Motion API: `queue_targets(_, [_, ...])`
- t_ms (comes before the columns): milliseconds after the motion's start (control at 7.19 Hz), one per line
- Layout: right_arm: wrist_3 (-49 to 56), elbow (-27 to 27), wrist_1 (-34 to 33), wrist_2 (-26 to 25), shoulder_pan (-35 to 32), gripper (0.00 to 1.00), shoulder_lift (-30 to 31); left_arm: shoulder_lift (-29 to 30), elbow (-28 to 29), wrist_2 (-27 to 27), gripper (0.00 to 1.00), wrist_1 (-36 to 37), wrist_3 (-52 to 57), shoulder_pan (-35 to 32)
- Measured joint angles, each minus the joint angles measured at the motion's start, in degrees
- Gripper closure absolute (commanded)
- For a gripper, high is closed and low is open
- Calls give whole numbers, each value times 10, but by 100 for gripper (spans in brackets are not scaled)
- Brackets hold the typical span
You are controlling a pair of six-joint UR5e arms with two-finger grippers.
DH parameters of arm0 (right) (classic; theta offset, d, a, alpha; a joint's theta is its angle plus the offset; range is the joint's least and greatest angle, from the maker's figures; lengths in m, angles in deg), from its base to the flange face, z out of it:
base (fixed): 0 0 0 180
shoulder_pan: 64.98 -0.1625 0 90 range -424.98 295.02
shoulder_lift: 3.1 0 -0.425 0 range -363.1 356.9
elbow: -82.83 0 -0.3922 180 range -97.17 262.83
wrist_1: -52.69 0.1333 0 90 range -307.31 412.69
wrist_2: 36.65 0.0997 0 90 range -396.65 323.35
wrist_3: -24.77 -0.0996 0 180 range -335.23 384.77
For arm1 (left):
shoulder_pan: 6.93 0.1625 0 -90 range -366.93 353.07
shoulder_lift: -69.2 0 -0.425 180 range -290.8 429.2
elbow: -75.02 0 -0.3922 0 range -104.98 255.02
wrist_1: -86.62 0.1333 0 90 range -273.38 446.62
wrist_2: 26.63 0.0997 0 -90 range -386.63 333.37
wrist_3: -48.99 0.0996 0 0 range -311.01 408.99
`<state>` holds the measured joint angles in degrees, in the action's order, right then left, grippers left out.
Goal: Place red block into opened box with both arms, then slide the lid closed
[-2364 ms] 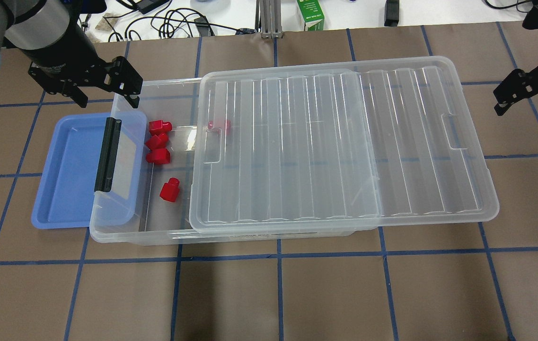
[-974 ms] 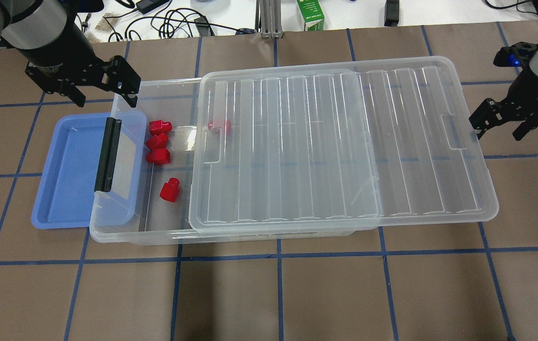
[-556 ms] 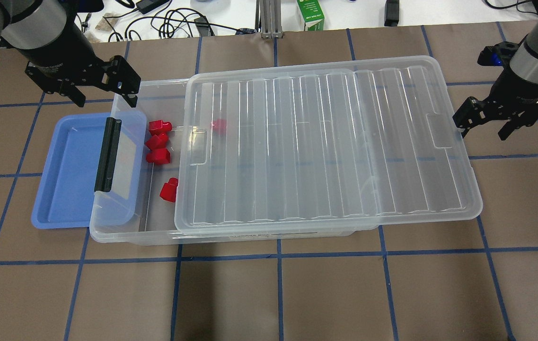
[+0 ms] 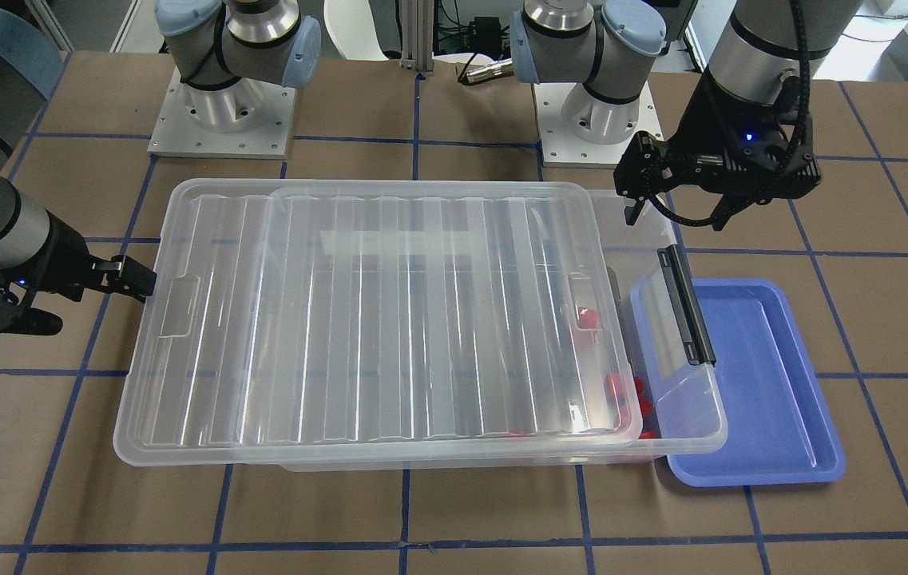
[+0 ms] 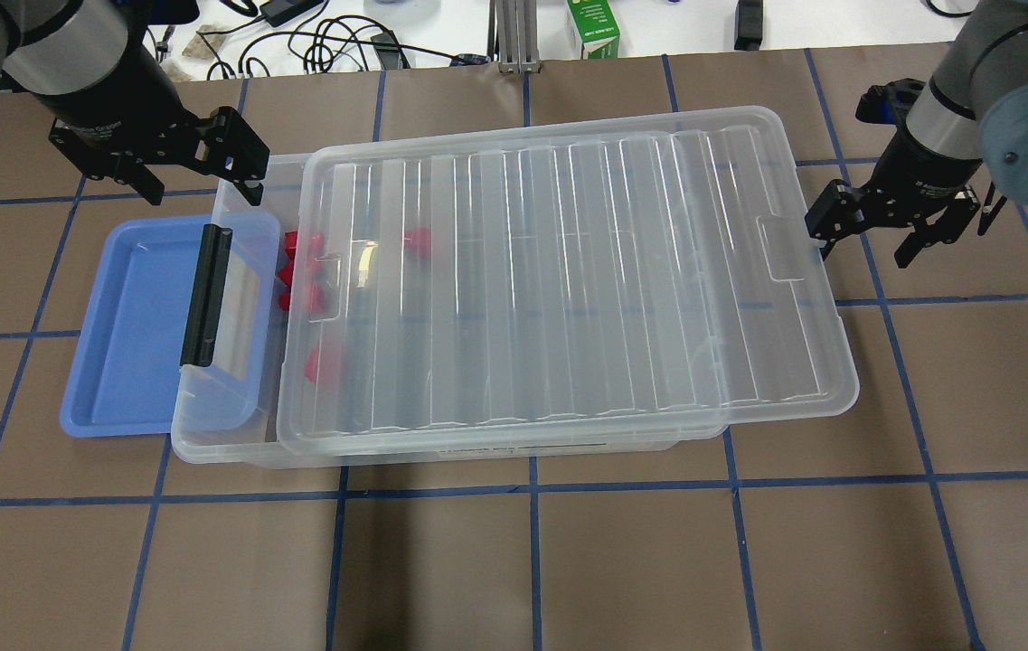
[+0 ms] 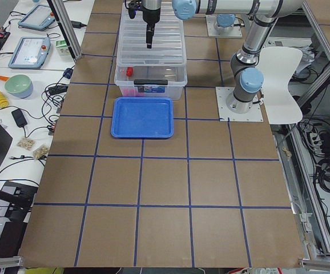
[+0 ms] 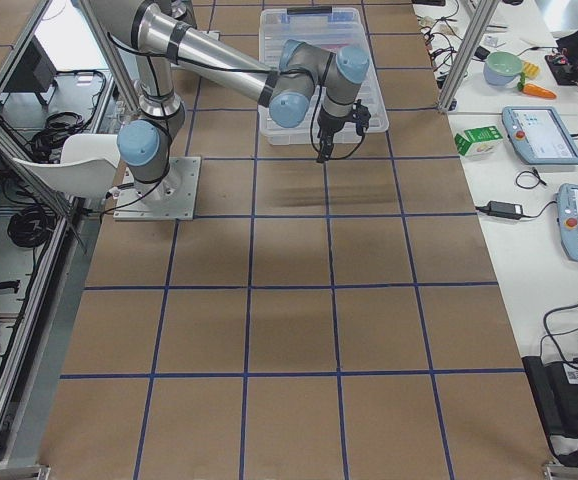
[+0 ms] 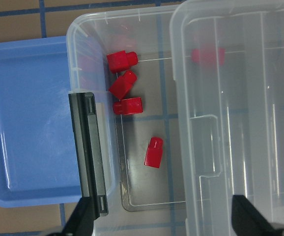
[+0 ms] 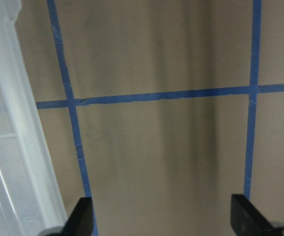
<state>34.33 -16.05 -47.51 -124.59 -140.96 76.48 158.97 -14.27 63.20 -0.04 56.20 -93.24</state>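
The clear box (image 5: 224,445) lies lengthwise with its black latch bar (image 5: 206,294) at the left end. Several red blocks (image 8: 127,105) rest on its floor near that end, and one more (image 5: 419,240) shows through the lid. The ribbed clear lid (image 5: 568,280) covers most of the box, leaves a narrow strip open at the left and overhangs at the right. My right gripper (image 5: 866,249) is open, one finger against the lid's right short edge (image 4: 138,283). My left gripper (image 5: 199,185) hovers open above the box's back left corner and holds nothing.
A shallow blue tray (image 5: 125,325) lies at the box's left end, partly under its rim. A green carton (image 5: 592,27) and cables (image 5: 333,45) sit along the far table edge. Brown paper with blue tape lines covers the table (image 5: 532,561).
The lid has slid left across the box and still covers only one of the red blocks. My right gripper came down and moved left with the lid's right edge. The left arm stayed put.
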Motion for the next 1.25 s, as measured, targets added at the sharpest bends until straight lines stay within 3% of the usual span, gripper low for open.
queue_targets(556, [-70, 2, -5, 10, -49, 0, 0, 1, 0, 0, 0, 0, 0, 0])
queue_targets(1252, [-78, 18, -9, 14, -61, 0, 1, 1, 0, -1, 0, 0, -1, 0])
